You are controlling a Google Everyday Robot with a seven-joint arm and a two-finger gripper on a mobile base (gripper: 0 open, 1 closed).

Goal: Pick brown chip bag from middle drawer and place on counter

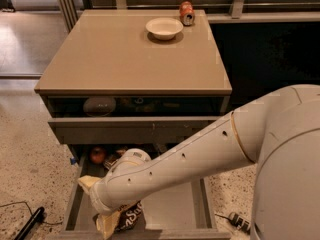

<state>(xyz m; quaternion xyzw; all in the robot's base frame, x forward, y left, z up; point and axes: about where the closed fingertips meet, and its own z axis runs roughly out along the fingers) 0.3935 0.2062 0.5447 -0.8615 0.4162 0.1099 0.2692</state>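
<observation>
The brown chip bag (126, 217) lies at the front left of the open middle drawer (167, 209), with the cream-yellow fingers of my open gripper beside it. My gripper (106, 210) is low inside the drawer, right at the bag's top. The tan counter (125, 59) is above, on top of the grey cabinet.
A white bowl (164, 27) and a small orange can (186, 12) stand at the back of the counter. The upper drawer (135, 129) is slightly open above my arm. A red round object (97, 155) lies at the middle drawer's back left. Cables (29, 222) lie on the floor.
</observation>
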